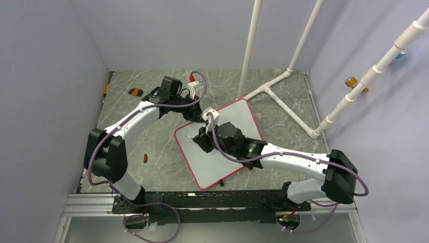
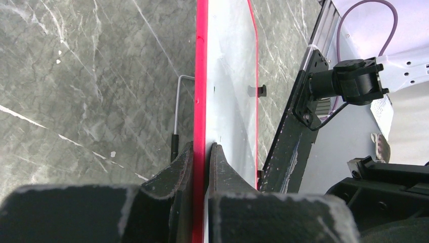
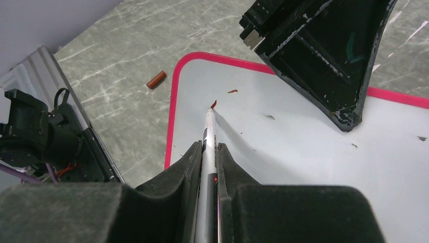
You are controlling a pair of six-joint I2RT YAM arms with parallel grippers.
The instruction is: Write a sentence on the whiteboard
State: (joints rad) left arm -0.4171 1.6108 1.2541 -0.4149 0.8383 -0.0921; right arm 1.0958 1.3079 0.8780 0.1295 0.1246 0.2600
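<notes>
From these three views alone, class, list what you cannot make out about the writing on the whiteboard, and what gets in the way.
Top view: the tip of the marker sticks out from the right gripper, but any strokes on the whiteboard are too faint to read.
Left wrist view: the whiteboard is seen almost edge-on in the left gripper; no writing readable.
Right wrist view: the sentence is only tiny red dashes, illegible.

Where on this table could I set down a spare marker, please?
Bare marble lies between the left arm and the whiteboard, beside the cap, and between the whiteboard and the white pipes. The board's far edge, where the left hand and right hand meet, is crowded.
</notes>
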